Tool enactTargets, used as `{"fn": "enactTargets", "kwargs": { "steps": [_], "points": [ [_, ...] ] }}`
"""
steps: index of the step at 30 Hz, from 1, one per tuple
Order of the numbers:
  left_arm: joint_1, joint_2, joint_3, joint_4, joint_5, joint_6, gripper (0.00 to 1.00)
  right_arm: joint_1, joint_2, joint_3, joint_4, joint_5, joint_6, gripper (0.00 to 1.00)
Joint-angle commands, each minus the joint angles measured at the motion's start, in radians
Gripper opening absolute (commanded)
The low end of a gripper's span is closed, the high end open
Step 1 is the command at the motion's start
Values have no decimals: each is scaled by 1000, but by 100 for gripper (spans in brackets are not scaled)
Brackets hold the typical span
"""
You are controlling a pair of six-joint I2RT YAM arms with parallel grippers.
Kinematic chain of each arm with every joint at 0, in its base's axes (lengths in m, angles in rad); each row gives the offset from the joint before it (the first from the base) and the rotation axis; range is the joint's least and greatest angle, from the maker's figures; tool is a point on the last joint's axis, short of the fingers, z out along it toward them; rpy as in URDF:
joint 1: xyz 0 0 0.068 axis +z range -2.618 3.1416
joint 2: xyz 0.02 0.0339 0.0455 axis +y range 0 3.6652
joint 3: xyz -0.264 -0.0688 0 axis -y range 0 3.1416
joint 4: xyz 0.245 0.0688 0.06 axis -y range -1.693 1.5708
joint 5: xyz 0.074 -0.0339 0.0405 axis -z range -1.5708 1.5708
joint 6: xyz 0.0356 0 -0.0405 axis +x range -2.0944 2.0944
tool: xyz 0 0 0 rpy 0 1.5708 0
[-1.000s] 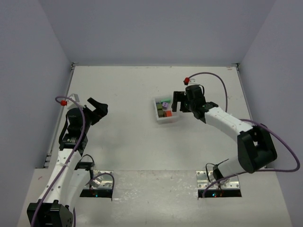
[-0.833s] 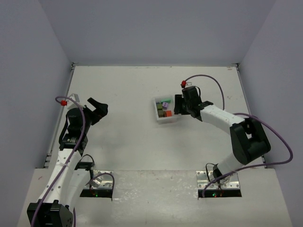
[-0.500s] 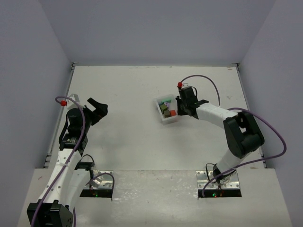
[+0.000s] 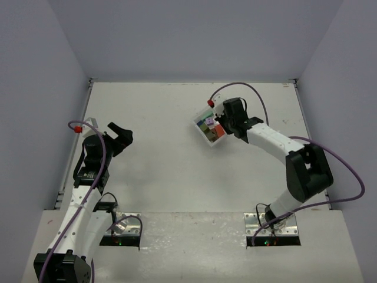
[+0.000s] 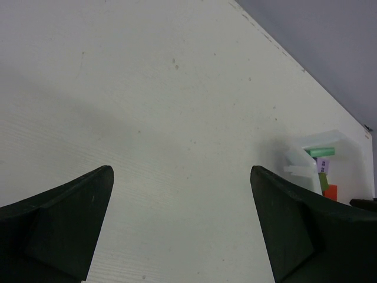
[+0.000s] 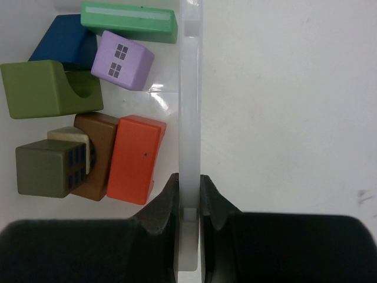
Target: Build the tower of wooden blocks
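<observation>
My right gripper (image 6: 188, 186) is clamped on the side wall of the white plastic tray (image 6: 189, 88), just right of the centre of the table (image 4: 165, 177)

Inside the tray I see the painted wood blocks lying loose: a green bar (image 6: 128, 22), a purple windowed cube (image 6: 122, 60), a blue roof-shaped block (image 6: 62, 42), an olive notched block (image 6: 44, 88), a red-orange bar (image 6: 136, 158) touching a brown block (image 6: 101, 153), and a grey cube (image 6: 47, 168); my left gripper (image 5: 181, 174) hangs over bare table well to the left, fingers wide apart
</observation>
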Motion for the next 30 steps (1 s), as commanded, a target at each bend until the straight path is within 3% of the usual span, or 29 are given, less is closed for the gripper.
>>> {"fn": "enactTargets", "kwargs": {
  "steps": [1,2,8,16,30],
  "points": [
    [9,-8,22,6,-24,7,100,43,-154,14,115,-31,-545,0],
    [9,-8,22,6,-25,8,100,56,-163,3,115,-19,-605,0],
    [8,20,31,2,-66,8,100,199,-125,-37,148,398,-938,0],
    [9,42,36,0,-56,10,100,265,-6,-58,298,726,-1186,0],
    [9,87,15,43,10,7,100,388,169,-60,382,947,-1287,0]
  ]
}}
